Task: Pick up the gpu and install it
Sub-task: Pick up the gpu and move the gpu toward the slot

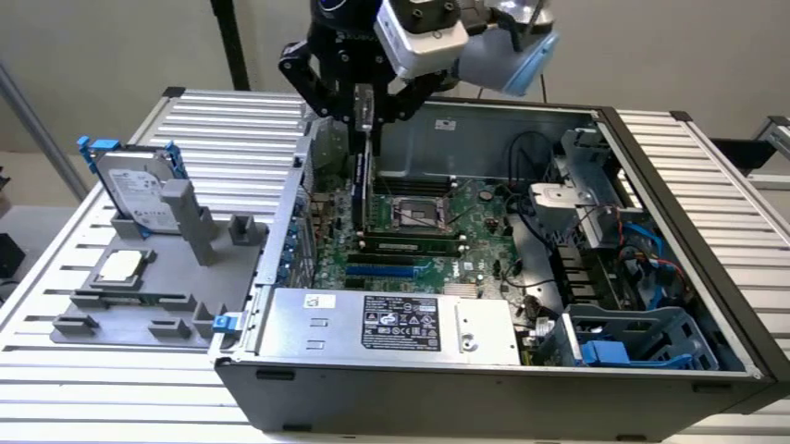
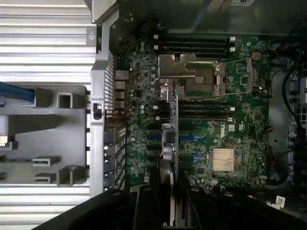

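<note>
The gripper (image 1: 362, 100) hangs over the open computer case (image 1: 691, 240), its two black fingers (image 2: 145, 203) clamped on the upper edge of the gpu (image 1: 363, 171). The card stands upright and thin edge on, reaching down from the fingers into the case, over the side of the motherboard (image 1: 475, 217) nearest the case's perforated rear wall, on the exterior view's left. From the wrist view the gpu (image 2: 173, 120) appears as a narrow strip running out from between the fingers across the green motherboard (image 2: 240, 120), alongside the processor socket (image 2: 192, 72). Whether its lower edge touches the board cannot be told.

Inside the case, the processor socket (image 1: 413, 213) sits near the middle of the board, and a silver power supply (image 1: 383, 324) with a black label lies along the near wall. A small finned heat sink (image 2: 223, 159) sits on the board, apart from the card.

Outside the case, on the exterior view's left, a grey holder (image 1: 136, 296) rests on the slatted metal table (image 1: 235, 120). A hard drive (image 1: 136, 190) in a blue frame stands upright in it, well apart from the gripper
</note>
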Controlling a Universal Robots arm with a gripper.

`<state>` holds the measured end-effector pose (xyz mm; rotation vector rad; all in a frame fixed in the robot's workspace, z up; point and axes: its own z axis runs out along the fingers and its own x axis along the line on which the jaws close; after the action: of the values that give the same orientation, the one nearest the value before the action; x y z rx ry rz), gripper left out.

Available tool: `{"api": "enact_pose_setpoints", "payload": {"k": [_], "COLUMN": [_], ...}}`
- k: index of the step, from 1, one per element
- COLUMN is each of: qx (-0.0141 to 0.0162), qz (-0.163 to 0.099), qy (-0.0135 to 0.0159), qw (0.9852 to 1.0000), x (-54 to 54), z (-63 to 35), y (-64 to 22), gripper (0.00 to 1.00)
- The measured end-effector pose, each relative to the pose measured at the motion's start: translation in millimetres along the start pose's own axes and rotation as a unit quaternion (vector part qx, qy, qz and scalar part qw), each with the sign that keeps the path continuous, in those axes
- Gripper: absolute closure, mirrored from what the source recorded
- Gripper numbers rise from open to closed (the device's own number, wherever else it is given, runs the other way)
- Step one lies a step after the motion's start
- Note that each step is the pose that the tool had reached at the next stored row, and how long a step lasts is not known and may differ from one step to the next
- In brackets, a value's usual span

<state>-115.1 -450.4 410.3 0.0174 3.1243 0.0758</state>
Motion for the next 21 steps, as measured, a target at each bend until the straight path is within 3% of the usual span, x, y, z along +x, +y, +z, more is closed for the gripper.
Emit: {"api": "enact_pose_setpoints", "payload": {"k": [12, 15, 21], "qx": [0.0020, 0.0020, 0.0020], "qz": [0.000, 0.000, 0.000], "qy": [0.0000, 0.0015, 0.0015], "qw": [1.0000, 1.0000, 1.0000], "x": [-52.3, -54.8, -54.8], "z": [22.9, 25.5, 25.5], "y": [6.5, 6.6, 6.6], "gripper": [1.00, 1.00, 1.00]}}
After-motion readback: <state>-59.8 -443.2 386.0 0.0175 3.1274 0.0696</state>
